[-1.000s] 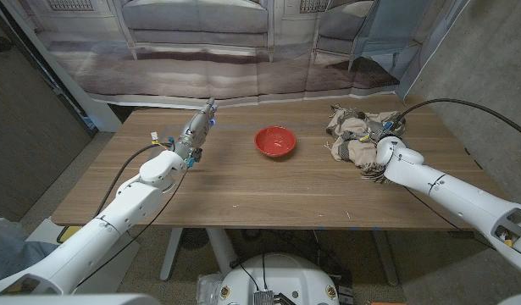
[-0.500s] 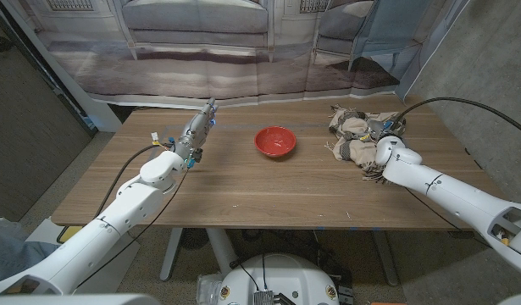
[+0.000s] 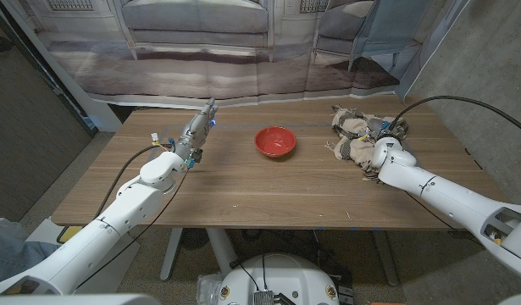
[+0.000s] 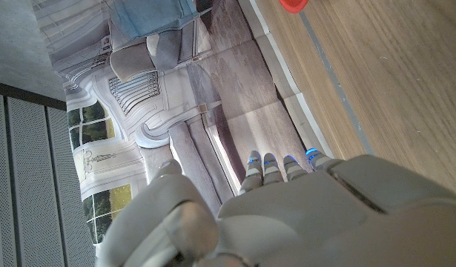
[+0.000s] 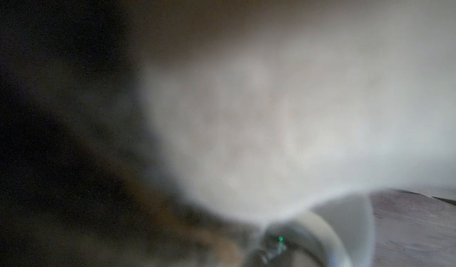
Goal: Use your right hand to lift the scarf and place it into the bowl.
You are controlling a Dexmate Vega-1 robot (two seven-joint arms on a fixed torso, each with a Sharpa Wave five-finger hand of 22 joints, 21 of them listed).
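Since a second ago the right hand (image 3: 372,146) has slid a little along the bench (image 3: 268,191) toward the red bowl (image 3: 275,141), and the near part of the scarf (image 3: 355,134) has bunched and drawn in with it. That hand is now buried in the crumpled beige and brown cloth near the far right corner of the bench, with the wrist and forearm reaching in from the near right edge. Its fingers are hidden under the folds, so I cannot tell whether they are clenched on the cloth or merely pressing into it. In the right wrist view a blurred pale mass of scarf (image 5: 287,104) lies right against the lens, with darker brown cloth beside it.

Nothing else has shifted. The bowl stands upright near the middle of the bench, well apart from the scarf. The left hand (image 3: 197,133) is raised near the far edge on the left side, fingers straight and held together, pointing toward the far edge, grasping nothing. The left wrist view shows its fingertips (image 4: 278,161) with small blue lights reaching past the bench edge, and the rim of the bowl (image 4: 293,4) at the picture's border.
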